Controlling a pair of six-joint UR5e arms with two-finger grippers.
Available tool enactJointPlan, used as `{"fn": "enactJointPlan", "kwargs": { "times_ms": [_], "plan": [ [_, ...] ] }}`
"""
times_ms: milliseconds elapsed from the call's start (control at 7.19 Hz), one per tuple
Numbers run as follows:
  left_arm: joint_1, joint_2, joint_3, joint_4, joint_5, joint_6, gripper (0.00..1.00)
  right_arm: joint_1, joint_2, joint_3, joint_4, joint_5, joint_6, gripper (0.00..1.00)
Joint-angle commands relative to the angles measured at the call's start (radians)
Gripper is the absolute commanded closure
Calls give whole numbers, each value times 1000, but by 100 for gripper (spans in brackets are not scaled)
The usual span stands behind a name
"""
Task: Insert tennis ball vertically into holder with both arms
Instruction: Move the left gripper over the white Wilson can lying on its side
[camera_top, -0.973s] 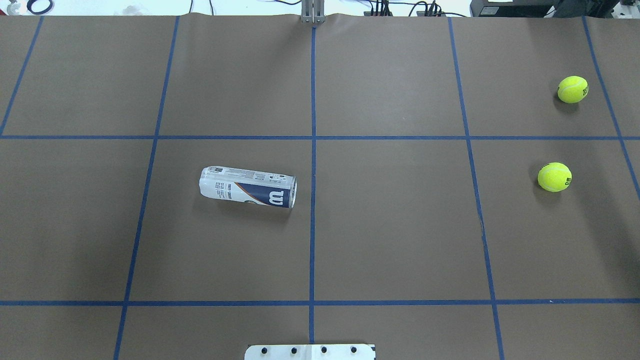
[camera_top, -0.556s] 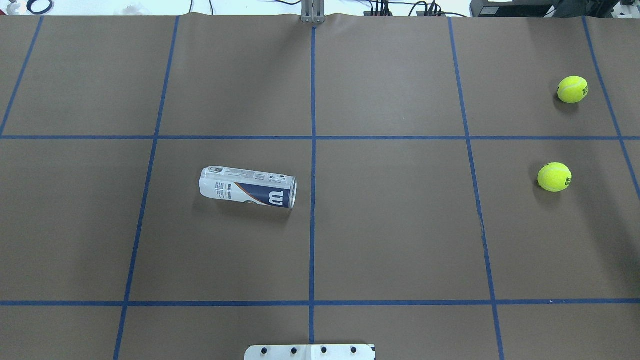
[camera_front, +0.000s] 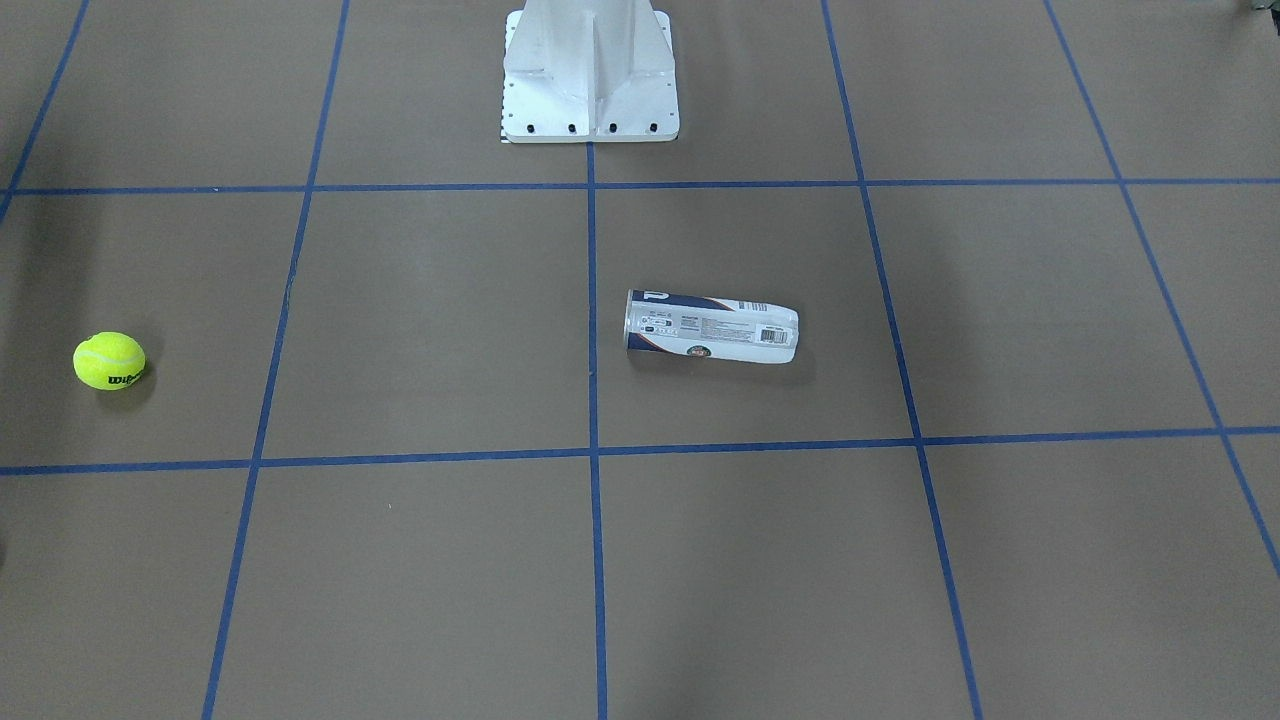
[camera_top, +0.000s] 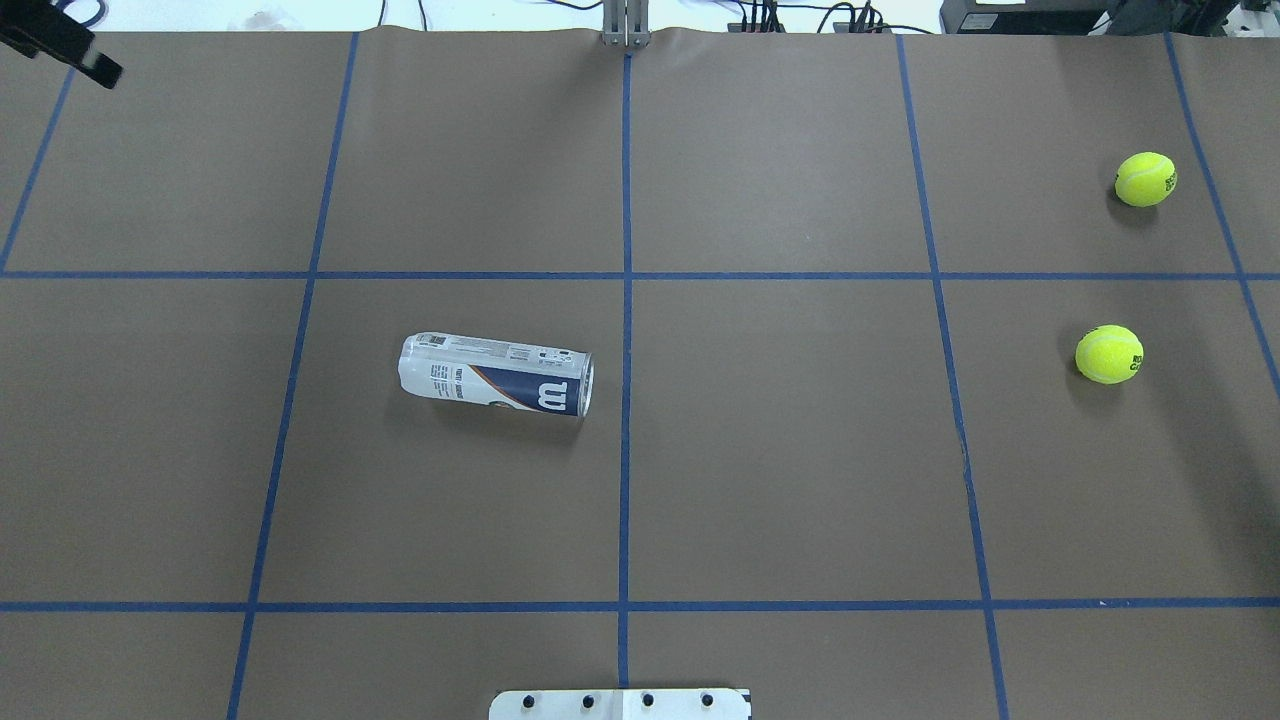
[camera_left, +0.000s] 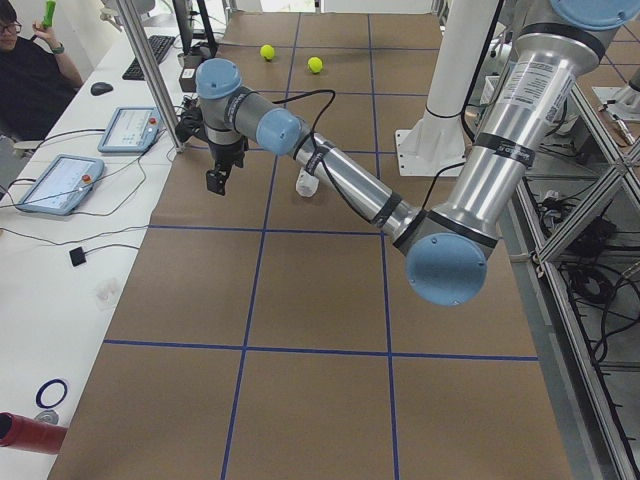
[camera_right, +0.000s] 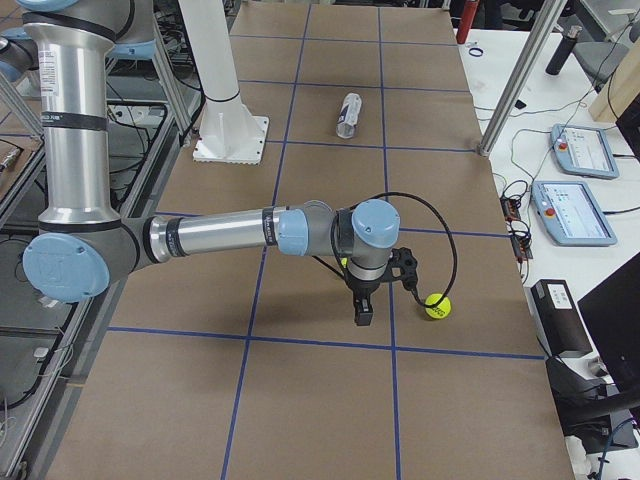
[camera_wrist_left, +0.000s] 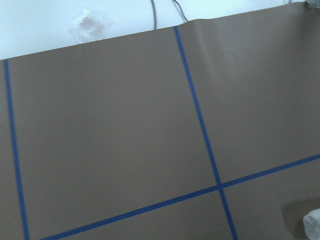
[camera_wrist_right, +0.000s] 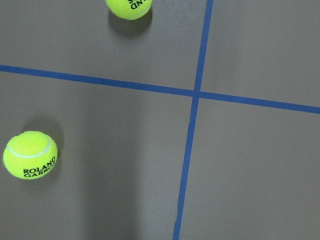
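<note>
The holder (camera_top: 495, 375) is a clear can with a white and navy label, lying on its side left of the table's middle, its open end toward the centre line; it also shows as the holder (camera_front: 712, 327). Two tennis balls rest at the right: one tennis ball (camera_top: 1109, 354) nearer, another ball (camera_top: 1145, 179) farther back. My left gripper (camera_top: 70, 50) pokes in at the far left corner, well away from the can; I cannot tell its state. My right gripper (camera_right: 362, 312) hangs high above the table, clear of the balls; I cannot tell its state either.
The white pedestal base (camera_front: 590, 75) stands at the robot's edge of the brown, blue-taped table (camera_top: 780, 450). Tablets and cables lie on the white bench (camera_left: 70, 190) beyond the far edge, where a person (camera_left: 30, 70) sits.
A black part of my left gripper has come into the overhead view's top-left corner. The can and both balls lie where they were.
</note>
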Motion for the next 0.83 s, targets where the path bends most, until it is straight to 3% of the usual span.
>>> {"fn": "enactJointPlan", "kwargs": {
  "times_ms": [0,139,417,695],
  "plan": [
    [153,-117,-4,-14,3,40,13,0,2,-3,0,0,0,0],
    [213,-146,-7,-19,19,173,14,0,2,-3,0,-2,0,0],
    [340,-223,-1,-8,112,283,1,0,4,-4,2,-3,-2,0],
    [504,-293,13,-11,329,325,1,0,2,-6,0,-2,0,0]
  ]
}}
